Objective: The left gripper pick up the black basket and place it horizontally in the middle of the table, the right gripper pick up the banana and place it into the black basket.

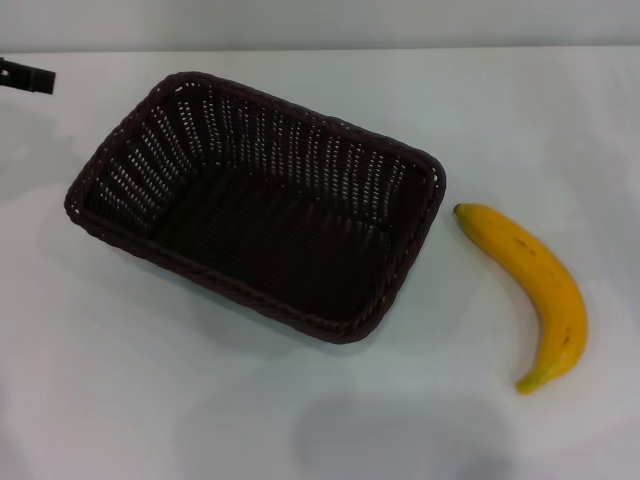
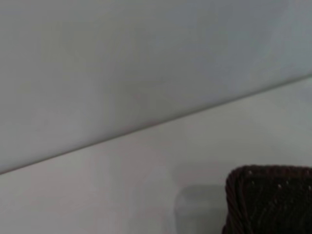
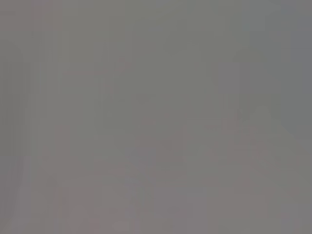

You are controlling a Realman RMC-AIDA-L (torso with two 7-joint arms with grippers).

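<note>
- Basket [image 1: 255, 235] sits skewed mid-table [image 1: 120, 400]; straightening possibly left.
- Banana [image 1: 530, 290] at three o'clock, outside, unpicked.
- Left gripper [image 1: 28, 77] at ten o'clock; opening unclear.
- Right gripper unseen.

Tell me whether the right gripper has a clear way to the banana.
Probably yes. The banana lies alone on the table, apart from the black basket, with nothing on or against it. The right gripper is not in view, so its own path cannot be checked.
</note>
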